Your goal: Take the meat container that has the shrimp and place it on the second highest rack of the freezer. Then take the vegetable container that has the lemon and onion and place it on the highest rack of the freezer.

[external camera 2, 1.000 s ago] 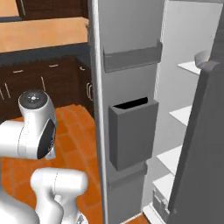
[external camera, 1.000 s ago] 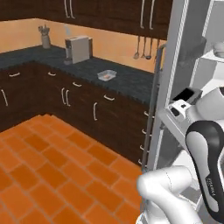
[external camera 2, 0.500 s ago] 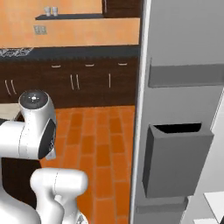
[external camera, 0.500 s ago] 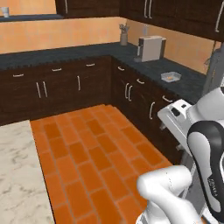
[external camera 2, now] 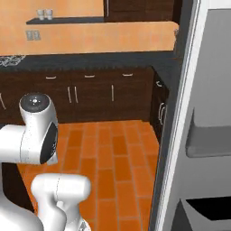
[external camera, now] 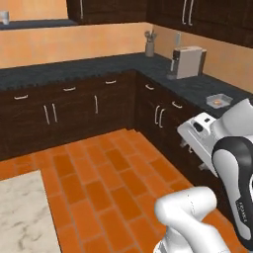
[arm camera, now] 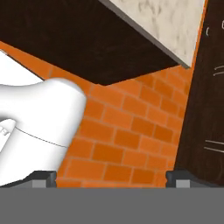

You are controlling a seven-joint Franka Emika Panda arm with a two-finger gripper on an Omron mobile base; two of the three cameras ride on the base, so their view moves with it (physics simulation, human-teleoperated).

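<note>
The jaws are spread wide and empty; the open freezer door (external camera 2: 180, 149) could be struck if the base is turned carelessly.

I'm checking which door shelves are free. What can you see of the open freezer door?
The freezer door stands open at the right of the right base view, its pale grey inner face toward the camera. A grey shelf lip juts from it, and below sits a grey bin with a dark open top. Nothing shows on either. Its white edge runs top to bottom, slightly slanted.

Dark cabinets (external camera: 74, 113) line orange walls (external camera: 74, 42) above an orange brick floor (external camera: 108, 183), dark grey countertops (external camera: 59, 69) on top.
</note>
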